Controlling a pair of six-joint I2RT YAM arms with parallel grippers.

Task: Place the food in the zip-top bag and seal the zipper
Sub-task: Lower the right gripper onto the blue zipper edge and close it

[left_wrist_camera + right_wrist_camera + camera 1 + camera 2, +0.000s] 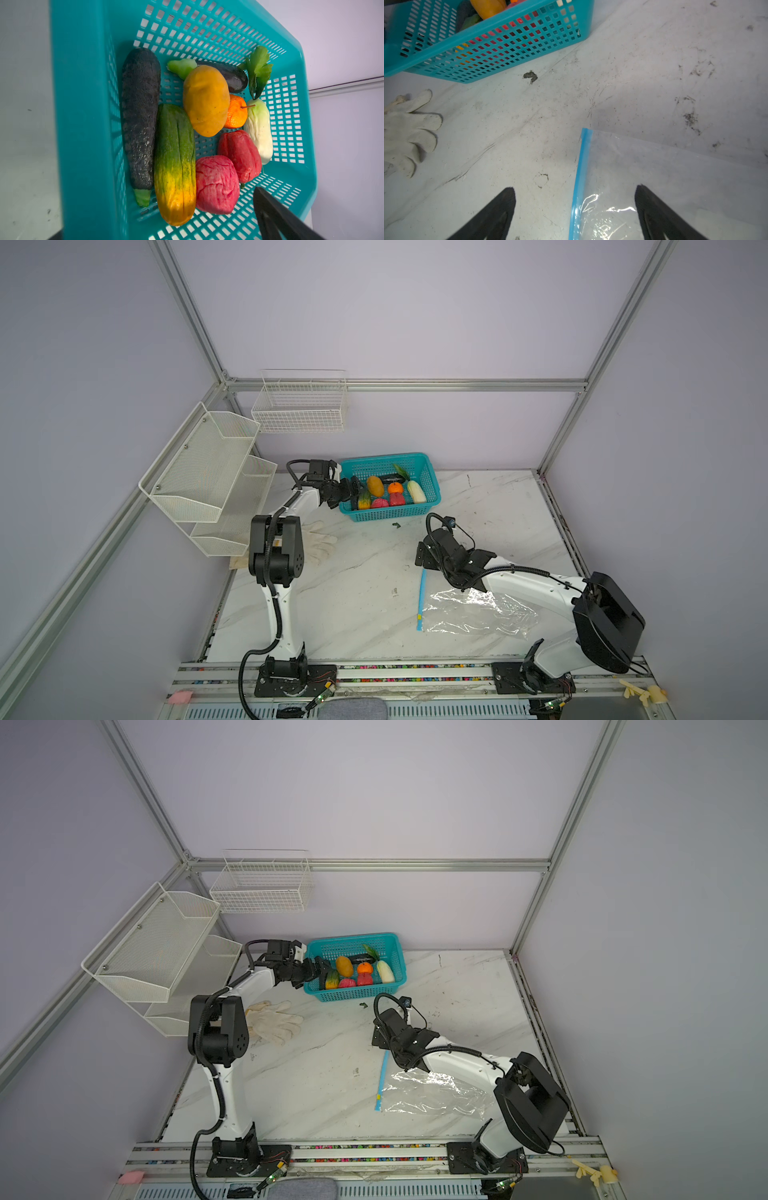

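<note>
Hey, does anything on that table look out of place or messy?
Yes. A white work glove lies on the marble table beside the left arm, unrelated to the bagging. A small dark scrap sits on the table near the teal basket, and the tabletop is smudged with dark scuffs.

glossy crinkly clear plastic bag [478,612], perhaps cotton knit glove [406,131]

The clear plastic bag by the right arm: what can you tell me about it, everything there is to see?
The zip-top bag is clear, glossy, crinkled plastic. It lies flat and apparently empty on the marble table. A light-blue zipper runs along its left edge in both top views, with a small yellow slider near the front end. The right gripper, open, straddles the strip's far end without touching it.
</note>
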